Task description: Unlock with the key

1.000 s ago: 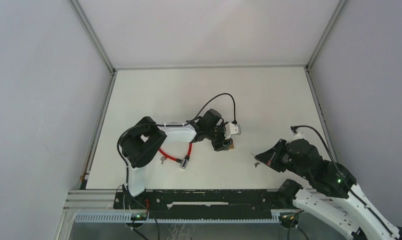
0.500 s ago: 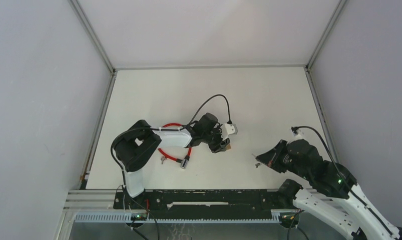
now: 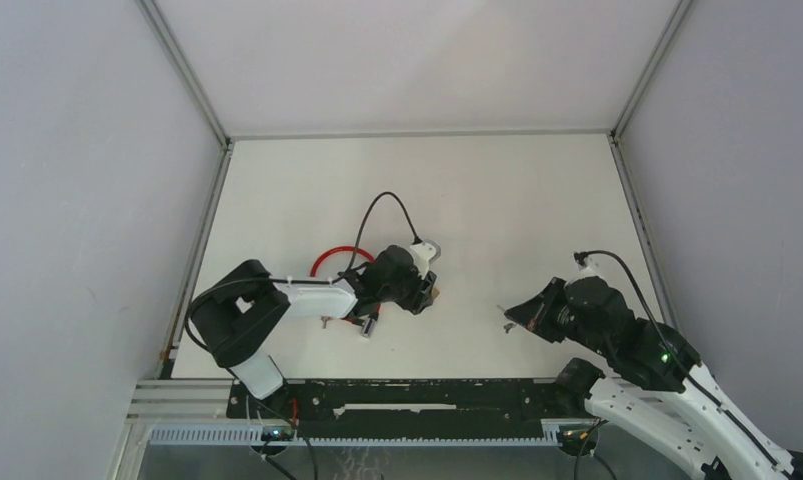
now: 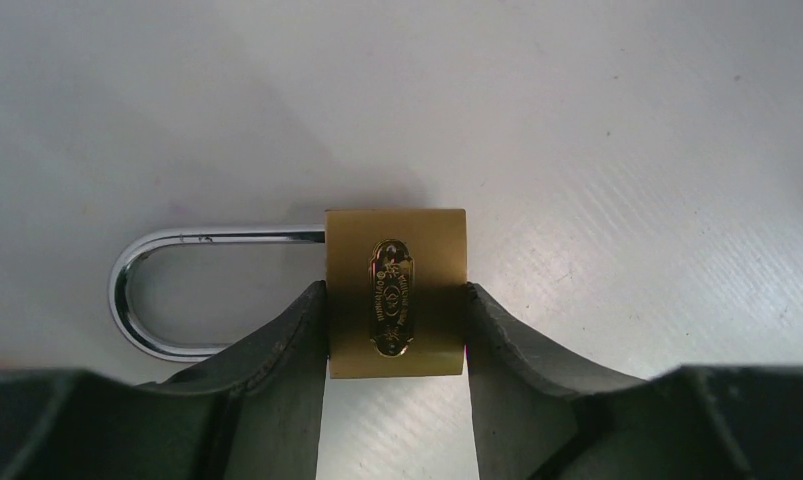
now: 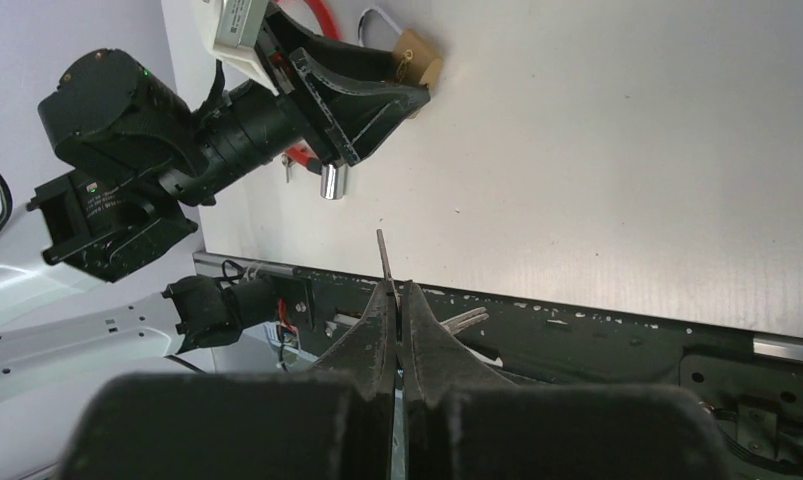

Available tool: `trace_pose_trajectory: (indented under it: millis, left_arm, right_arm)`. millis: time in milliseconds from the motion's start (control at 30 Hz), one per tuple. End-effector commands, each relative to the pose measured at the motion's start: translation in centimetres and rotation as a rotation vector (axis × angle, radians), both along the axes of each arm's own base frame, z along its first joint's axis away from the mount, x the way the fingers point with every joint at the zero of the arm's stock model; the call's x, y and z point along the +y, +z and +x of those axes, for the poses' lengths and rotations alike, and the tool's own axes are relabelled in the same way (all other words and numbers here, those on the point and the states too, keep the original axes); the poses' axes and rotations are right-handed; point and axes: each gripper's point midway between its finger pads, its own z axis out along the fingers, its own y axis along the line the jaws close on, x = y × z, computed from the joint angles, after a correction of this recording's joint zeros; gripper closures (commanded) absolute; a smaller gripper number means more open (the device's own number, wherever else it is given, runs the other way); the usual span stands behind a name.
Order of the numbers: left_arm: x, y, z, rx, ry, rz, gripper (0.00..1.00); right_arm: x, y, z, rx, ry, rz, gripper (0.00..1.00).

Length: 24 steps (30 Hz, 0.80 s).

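The left hand (image 4: 395,300) clamps the brass padlock (image 4: 427,250) by its two sides, low at the white worktop (image 4: 627,120) near its middle. The steel shackle (image 4: 137,290) sticks out sideways, and one leg is hidden behind a finger (image 4: 287,370), so it may or may not be latched. Well apart, by the front edge, the right hand (image 5: 398,300) is pinched tight on a key (image 5: 381,255). A red cable (image 3: 329,255) lies beside the left hand.

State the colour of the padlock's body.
The padlock body is brass-gold, clearest in the left wrist view.
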Motion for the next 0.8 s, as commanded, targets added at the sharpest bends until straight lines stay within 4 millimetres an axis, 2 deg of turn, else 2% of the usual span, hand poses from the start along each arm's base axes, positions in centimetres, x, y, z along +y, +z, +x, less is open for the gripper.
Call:
trace_pose_trajectory:
  millis: [0, 133, 300, 467, 600, 767]
  left_arm:
    - [3.8, -3.3, -3.3, 0.233, 0.271, 0.052, 0.77]
    - [5.2, -3.7, -3.7, 0.296, 0.420, 0.069, 0.77]
    - [6.1, -4.4, -4.7, 0.389, 0.538, 0.100, 0.71]
    - [5.2, -5.2, -5.9, 0.486, 0.588, 0.191, 0.70]
    - [3.2, -5.5, -6.9, 0.548, 0.591, 0.181, 0.66]
    - [2.0, -5.1, -7.5, 0.527, 0.554, 0.194, 0.52]
  right_arm:
    - [0.7, 1.0, 0.9, -0.044, 0.002, 0.033, 1.00]
    - [0.6, 0.7, 0.7, -0.038, 0.001, 0.029, 1.00]
    - [0.2, 0.4, 0.5, -0.029, -0.017, 0.038, 1.00]
    - [-0.5, 0.2, 0.0, -0.020, -0.039, 0.043, 1.00]
    - [-1.3, -0.1, -0.6, -0.010, -0.062, 0.044, 1.00]
    - [-1.9, -0.3, -1.2, -0.004, -0.073, 0.051, 1.00]
